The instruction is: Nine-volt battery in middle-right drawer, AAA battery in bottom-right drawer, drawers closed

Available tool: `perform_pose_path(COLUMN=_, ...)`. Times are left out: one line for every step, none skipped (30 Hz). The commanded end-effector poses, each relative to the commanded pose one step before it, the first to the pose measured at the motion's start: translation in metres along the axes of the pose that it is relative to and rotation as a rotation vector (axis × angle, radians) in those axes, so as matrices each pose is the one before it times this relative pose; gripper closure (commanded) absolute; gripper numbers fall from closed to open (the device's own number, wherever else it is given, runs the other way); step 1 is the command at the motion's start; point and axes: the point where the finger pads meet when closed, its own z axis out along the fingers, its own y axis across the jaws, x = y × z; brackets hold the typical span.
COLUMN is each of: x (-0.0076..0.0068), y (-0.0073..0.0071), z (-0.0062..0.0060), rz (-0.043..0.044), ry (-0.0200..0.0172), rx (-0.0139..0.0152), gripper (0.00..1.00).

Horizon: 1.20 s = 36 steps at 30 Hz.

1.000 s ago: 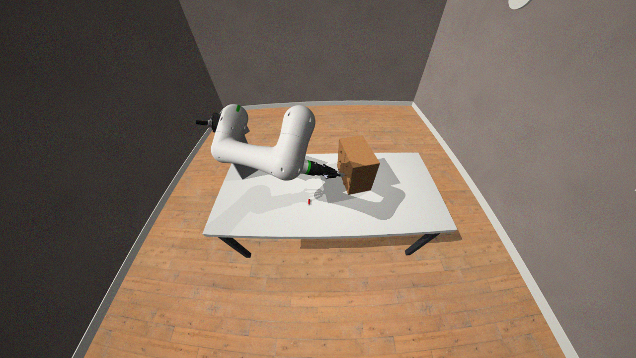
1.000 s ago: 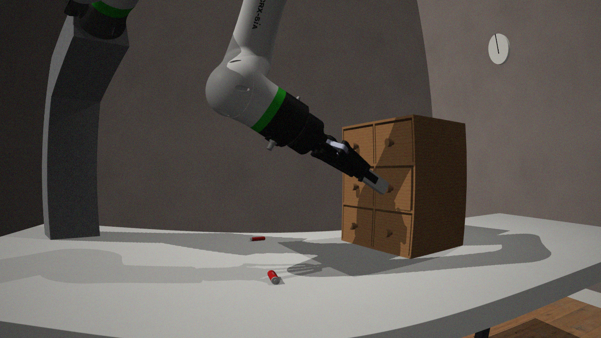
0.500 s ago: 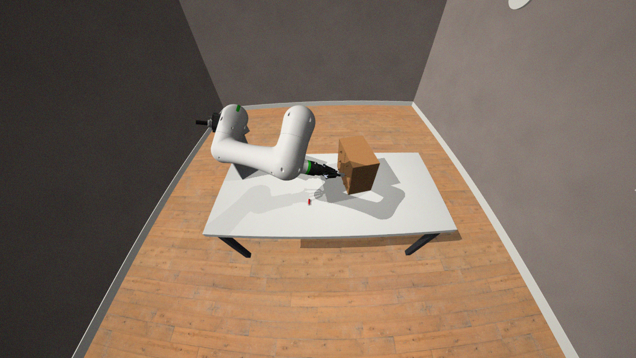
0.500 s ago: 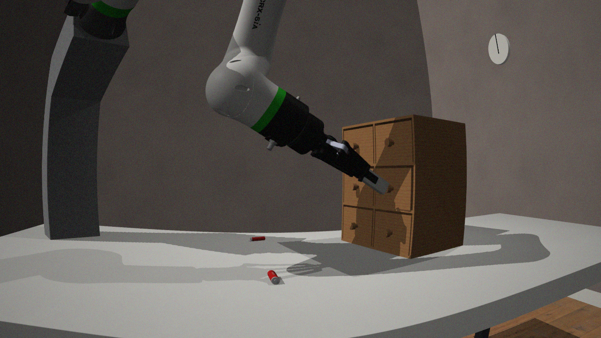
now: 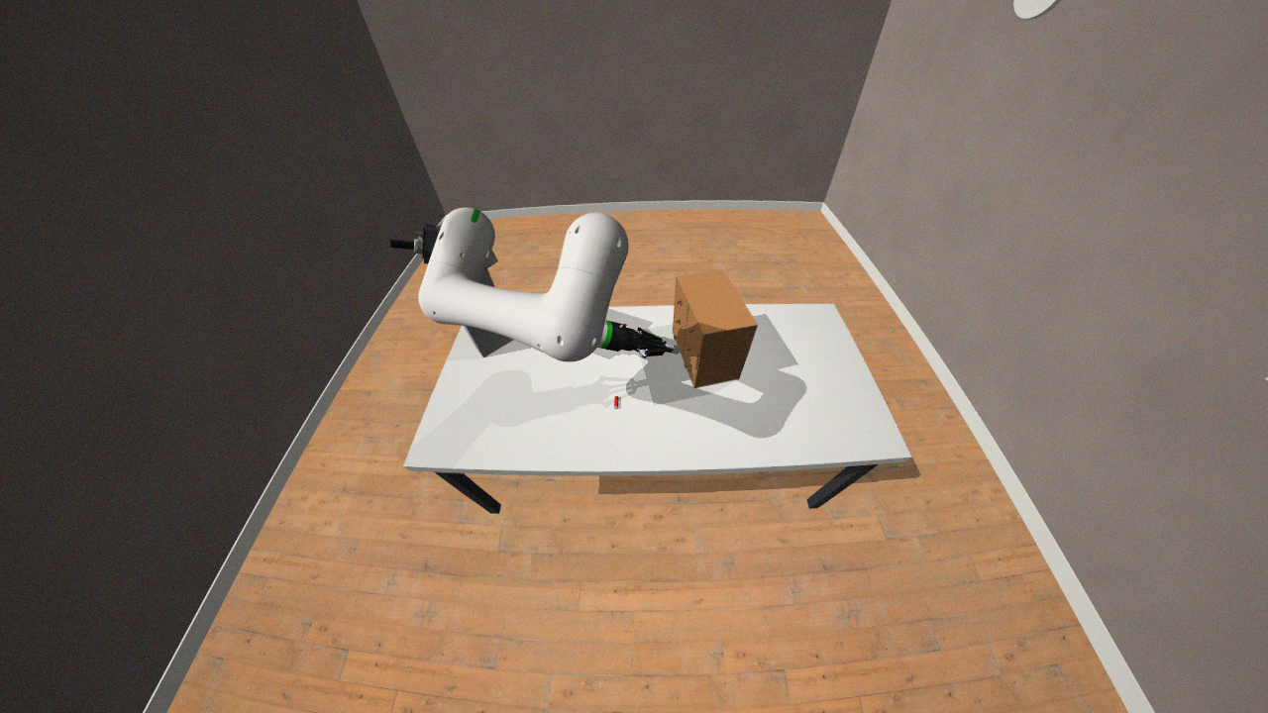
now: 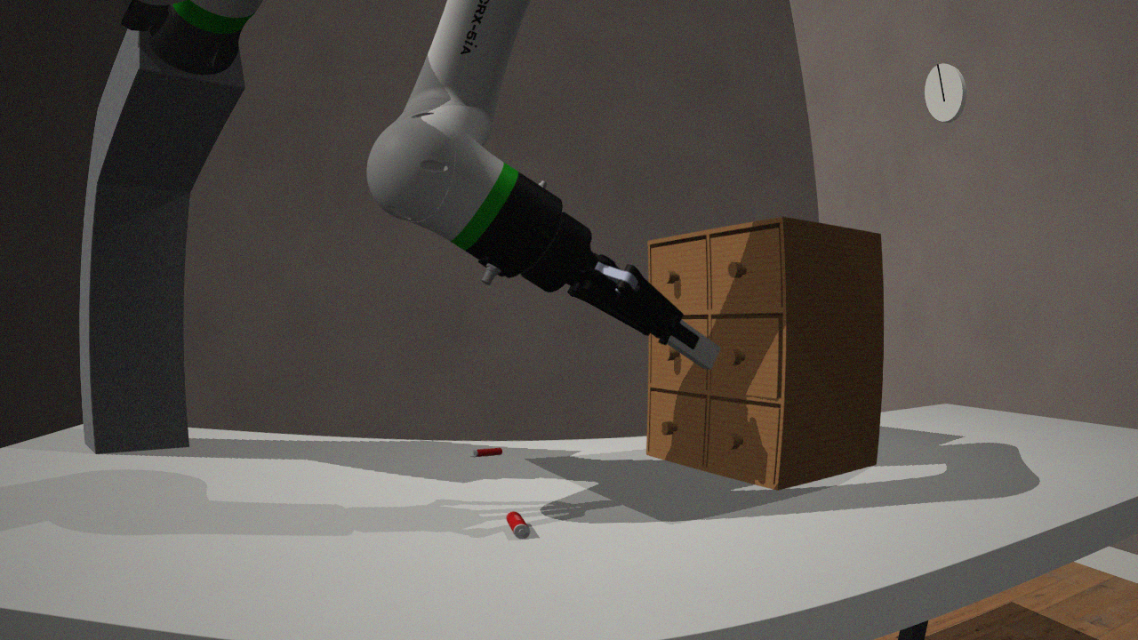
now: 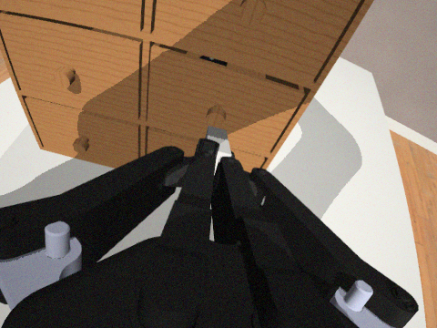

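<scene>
- Because the jaws [image 5: 676,348] [image 6: 713,356] are shut all the way with nothing in them, they suit a push, not a grab.
- Their tips are right by the round knob [image 6: 738,357] [image 7: 217,112] of the right middle drawer [image 5: 688,348] [image 6: 757,334] [image 7: 182,82], but no longer touch it.
- That drawer looks almost all the way in, and the gripper is now backing away from it.
- A good push would be slow and straight into the small chest [image 5: 728,314] [image 6: 831,342] [image 7: 109,64], close to the middle of the drawer front.
- A hard or slanted push could slide the chest back, turn it, or make the tips slip off the knob.
- No nine-volt battery shows; it may be inside that drawer, but I cannot tell.
- On the table [image 5: 532,443] [image 6: 318,577] [image 7: 391,196], left of the chest, the slim red battery [image 6: 489,452] is the far one, and my guess for the AAA battery. It lies flat, its long way running left to right, silver end left.
- Nearer lies a fatter red battery [image 5: 616,402] [image 6: 517,525], its long way running near to far, silver end near. It should probably stay put.

The fingers [image 5: 674,349] [image 6: 703,350] have backed off the middle-right knob [image 6: 739,356] [image 7: 217,112].
</scene>
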Motion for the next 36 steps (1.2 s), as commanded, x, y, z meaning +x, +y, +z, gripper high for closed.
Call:
perform_pose_path(x=-0.00740, y=-0.00005, z=-0.01327, rz=-0.00017, ry=0.00082, rx=0.00012, gripper=1.00)
perform_pose_path(x=-0.00194, y=0.00000, z=-0.00336, rz=0.00000, ry=0.00000, rx=0.00000, gripper=1.00)
perform_pose_path(x=0.00000, y=0.00000, z=0.00000, rz=0.00000, ry=0.00000, rx=0.00000, gripper=1.00)
perform_pose_path(x=0.00000, y=0.00000, z=0.00000, rz=0.00000, ry=0.00000, rx=0.00000, gripper=1.00)
perform_pose_path(x=-0.00152, y=0.00000, z=-0.00264, rz=0.00001, ry=0.00000, rx=0.00000, gripper=1.00)
perform_pose_path(x=-0.00108, y=0.00000, z=-0.00186, rz=-0.00001, ry=0.00000, rx=0.00000, gripper=1.00)
perform_pose_path(x=-0.00063, y=0.00000, z=-0.00109, rz=0.00001, ry=0.00000, rx=0.00000, gripper=1.00)
perform_pose_path(x=-0.00026, y=0.00000, z=-0.00045, rz=0.00001, ry=0.00000, rx=0.00000, gripper=1.00)
perform_pose_path(x=-0.00004, y=0.00000, z=-0.00007, rz=0.00000, ry=0.00000, rx=0.00000, gripper=1.00)
perform_pose_path(x=-0.00001, y=0.00000, z=-0.00008, rz=0.00000, ry=0.00000, rx=0.00000, gripper=1.00)
perform_pose_path(x=-0.00008, y=0.00000, z=-0.00052, rz=0.00000, ry=0.00000, rx=0.00000, gripper=1.00)
perform_pose_path(x=-0.00018, y=0.00000, z=-0.00125, rz=0.00000, ry=0.00000, rx=0.00000, gripper=1.00)
perform_pose_path(x=-0.00030, y=0.00000, z=-0.00213, rz=0.00000, ry=0.00000, rx=0.00000, gripper=1.00)
perform_pose_path(x=-0.00044, y=0.00000, z=-0.00306, rz=0.00000, ry=0.00000, rx=0.00000, gripper=1.00)
perform_pose_path(x=-0.00056, y=0.00000, z=-0.00392, rz=0.00000, ry=0.00000, rx=0.00000, gripper=1.00)
perform_pose_path(x=-0.00067, y=0.00000, z=-0.00466, rz=0.00000, ry=0.00000, rx=0.00000, gripper=1.00)
perform_pose_path(x=-0.00075, y=0.00000, z=-0.00519, rz=0.00000, ry=0.00000, rx=0.00000, gripper=1.00)
perform_pose_path(x=-0.00079, y=0.00000, z=-0.00549, rz=0.00000, ry=0.00000, rx=0.00000, gripper=1.00)
perform_pose_path(x=-0.00080, y=0.00000, z=-0.00552, rz=0.00000, ry=0.00000, rx=0.00000, gripper=1.00)
perform_pose_path(x=0.00000, y=0.00000, z=0.00000, rz=0.00000, ry=0.00000, rx=0.00000, gripper=1.00)
perform_pose_path(x=0.00000, y=0.00000, z=0.00000, rz=0.00000, ry=0.00000, rx=0.00000, gripper=1.00)
perform_pose_path(x=-0.00076, y=0.00000, z=-0.00528, rz=0.00000, ry=0.00000, rx=0.00000, gripper=1.00)
perform_pose_path(x=-0.00069, y=0.00000, z=-0.00478, rz=0.00000, ry=0.00000, rx=0.00000, gripper=1.00)
perform_pose_path(x=-0.00059, y=0.00000, z=-0.00406, rz=0.00000, ry=0.00000, rx=0.00000, gripper=1.00)
perform_pose_path(x=-0.00046, y=0.00000, z=-0.00319, rz=0.00000, ry=0.00000, rx=0.00000, gripper=1.00)
perform_pose_path(x=-0.00033, y=0.00000, z=-0.00223, rz=0.00000, ry=0.00000, rx=0.00000, gripper=1.00)
perform_pose_path(x=-0.00019, y=0.00000, z=-0.00131, rz=0.00001, ry=0.00000, rx=0.00000, gripper=1.00)
perform_pose_path(x=-0.00008, y=0.00000, z=-0.00054, rz=0.00000, ry=0.00000, rx=0.00000, gripper=1.00)
perform_pose_path(x=-0.00001, y=0.00000, z=-0.00009, rz=0.00000, ry=0.00000, rx=0.00000, gripper=1.00)
perform_pose_path(x=0.00003, y=-0.00011, z=0.00003, rz=0.00025, ry=-0.00002, rx=0.00036, gripper=1.00)
perform_pose_path(x=0.00022, y=-0.00076, z=0.00022, rz=0.00166, ry=-0.00011, rx=0.00240, gripper=1.00)
perform_pose_path(x=0.00056, y=-0.00196, z=0.00057, rz=0.00426, ry=-0.00031, rx=0.00620, gripper=1.00)
perform_pose_path(x=0.00101, y=-0.00362, z=0.00103, rz=0.00779, ry=-0.00065, rx=0.01143, gripper=1.00)
perform_pose_path(x=0.00154, y=-0.00564, z=0.00157, rz=0.01197, ry=-0.00125, rx=0.01780, gripper=1.00)
perform_pose_path(x=0.00206, y=-0.00792, z=0.00214, rz=0.01648, ry=-0.00225, rx=0.02499, gripper=1.00)
perform_pose_path(x=0.00252, y=-0.01038, z=0.00271, rz=0.02099, ry=-0.00382, rx=0.03268, gripper=1.00)
